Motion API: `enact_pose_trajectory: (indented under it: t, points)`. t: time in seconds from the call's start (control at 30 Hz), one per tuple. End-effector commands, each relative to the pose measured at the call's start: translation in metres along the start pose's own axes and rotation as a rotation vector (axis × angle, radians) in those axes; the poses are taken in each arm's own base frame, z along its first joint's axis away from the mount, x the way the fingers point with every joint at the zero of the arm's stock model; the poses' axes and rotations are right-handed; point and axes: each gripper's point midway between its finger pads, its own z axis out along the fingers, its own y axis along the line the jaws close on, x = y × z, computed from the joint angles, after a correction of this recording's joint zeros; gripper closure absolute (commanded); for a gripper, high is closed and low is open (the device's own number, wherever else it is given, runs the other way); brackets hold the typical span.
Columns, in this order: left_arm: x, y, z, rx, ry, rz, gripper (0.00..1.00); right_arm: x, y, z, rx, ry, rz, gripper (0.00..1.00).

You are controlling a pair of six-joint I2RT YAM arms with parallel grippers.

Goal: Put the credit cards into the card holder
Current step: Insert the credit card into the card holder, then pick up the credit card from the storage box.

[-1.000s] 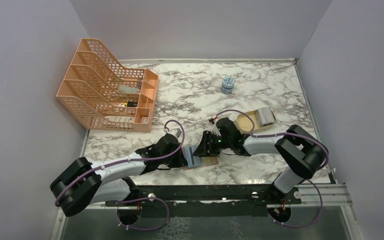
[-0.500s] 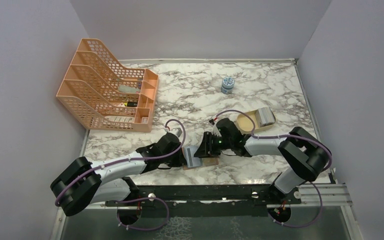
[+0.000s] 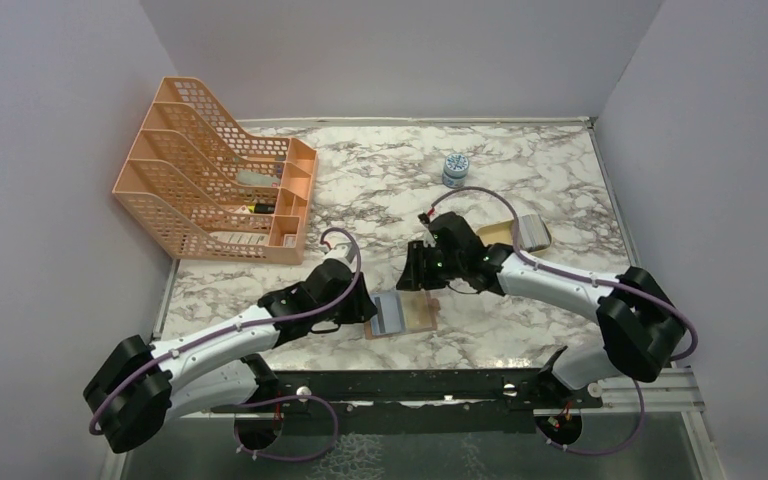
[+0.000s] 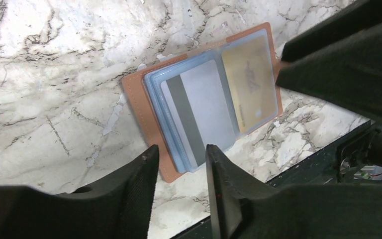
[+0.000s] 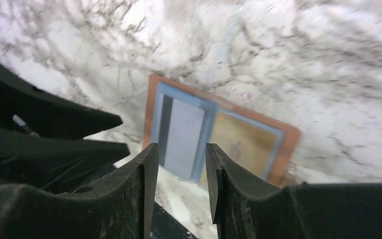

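Two cards show inside the card holder [image 4: 137,99], which lies open and flat on the marble table [image 3: 380,190] near its front edge, between our two arms. On the left wrist view, we see the grey card [image 4: 204,107], with a dark stripe along one long side, tucked in a clear sleeve on one leaf. The gold card [image 4: 248,87] sits in the sleeve on the other leaf, just beside it. Bluish layers peek out under the grey card; we cannot tell whether they are sleeves or another card. Tan leather frames both leaves.

Our left gripper [image 4: 181,154] hovers just above the holder's near edge on the grey-card side. Its fingers stand a narrow gap apart with nothing between them. We cannot tell whether the fingertips touch the leather.

Our right gripper [image 5: 180,149] hangs over the table just behind the holder and looks down on it from the far side. Its fingers are likewise a narrow gap apart and carry nothing. Its view is blurred, yet both cards read clearly in their sleeves.

Farther back, we see an orange file rack [image 3: 215,190] at the left. A small blue-and-white tin [image 3: 454,170] stands near the back wall. A beige oval tray [image 3: 497,233] with a grey block [image 3: 530,232] sits behind the right arm, well apart from the holder.
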Motion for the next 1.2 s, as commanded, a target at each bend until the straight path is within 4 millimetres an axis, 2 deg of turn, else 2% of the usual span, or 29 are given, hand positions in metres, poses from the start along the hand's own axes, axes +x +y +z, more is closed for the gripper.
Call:
enact_pose_trajectory:
  t: [0.0, 0.17, 0.3, 0.5, 0.63, 0.83, 0.93, 1.17]
  points:
    - [-0.014, -0.009, -0.008, 0.021, -0.048, 0.034, 0.54, -0.031, -0.038, -0.026, 0.258, -0.081, -0.099, 0.59]
    - [-0.018, -0.019, -0.011, 0.060, -0.040, 0.080, 0.46, -0.071, -0.076, -0.057, 0.517, -0.160, -0.152, 0.59]
    - [-0.016, -0.014, -0.009, 0.044, -0.032, 0.109, 0.42, -0.101, -0.109, -0.087, 0.744, -0.213, -0.177, 0.59]
    - [-0.007, -0.011, -0.003, 0.054, -0.006, 0.120, 0.40, -0.128, -0.155, -0.121, 0.986, -0.220, -0.161, 0.59]
    - [0.000, -0.012, 0.002, 0.079, 0.005, 0.102, 0.40, -0.135, -0.181, -0.137, 1.107, -0.202, -0.146, 0.59]
    - [0.003, -0.001, 0.009, 0.040, 0.004, 0.103, 0.40, -0.139, -0.215, -0.154, 1.248, -0.158, -0.130, 0.59]
    - [0.004, 0.003, 0.013, 0.022, 0.004, 0.107, 0.40, -0.139, -0.228, -0.158, 1.296, -0.135, -0.126, 0.59]
    - [0.006, 0.006, 0.021, 0.009, 0.012, 0.119, 0.40, -0.138, -0.250, -0.154, 1.331, -0.087, -0.122, 0.59]
